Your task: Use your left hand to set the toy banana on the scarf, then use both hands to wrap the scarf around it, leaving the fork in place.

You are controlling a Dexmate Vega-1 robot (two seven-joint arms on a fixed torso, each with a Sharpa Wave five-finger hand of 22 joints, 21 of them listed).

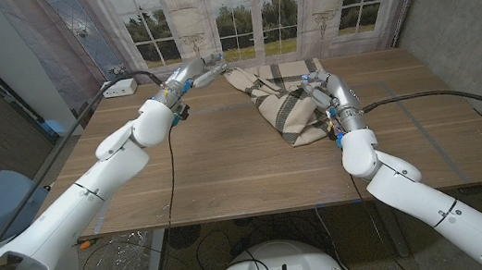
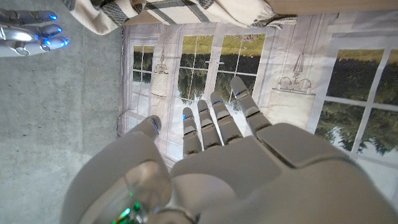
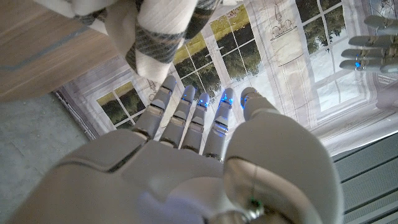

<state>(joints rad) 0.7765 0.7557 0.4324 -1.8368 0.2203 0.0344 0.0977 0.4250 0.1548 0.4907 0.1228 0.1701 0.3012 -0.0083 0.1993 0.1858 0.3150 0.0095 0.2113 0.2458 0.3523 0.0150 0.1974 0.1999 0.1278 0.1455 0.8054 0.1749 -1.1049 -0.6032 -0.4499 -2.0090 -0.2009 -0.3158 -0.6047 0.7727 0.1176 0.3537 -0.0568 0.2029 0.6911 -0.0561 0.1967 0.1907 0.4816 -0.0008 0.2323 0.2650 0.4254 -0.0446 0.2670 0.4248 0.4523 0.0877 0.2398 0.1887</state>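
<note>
- The scarf [image 1: 281, 102], cream with dark plaid stripes, lies bunched on the far middle of the wooden tabletop [image 1: 226, 165], running from the far edge near the curtain toward the right arm.
- The left robot hand [image 1: 206, 67] reaches out over the far part of the tabletop, just beside the scarf's far left end; from the head view it is hard to tell whether it touches the cloth.
- In the left wrist view, the left robot hand [image 2: 217, 149] has its fingers [image 2: 214, 118] stretched out and slightly apart, with nothing between them; the scarf [image 2: 180, 12] hangs beyond the fingertips.
- The right robot hand [image 1: 321, 87] sits at the scarf's right edge, over or against the folds.
- In the right wrist view, the right robot hand [image 3: 199, 143] has its fingers [image 3: 186, 112] extended side by side, tips next to a fold of the scarf [image 3: 155, 31]; no pinch is visible.
- The toy banana cannot be made out; whether it lies under the bunched cloth cannot be told.
- A small white box [image 1: 122, 86] sits at the far left corner of the tabletop.
</note>
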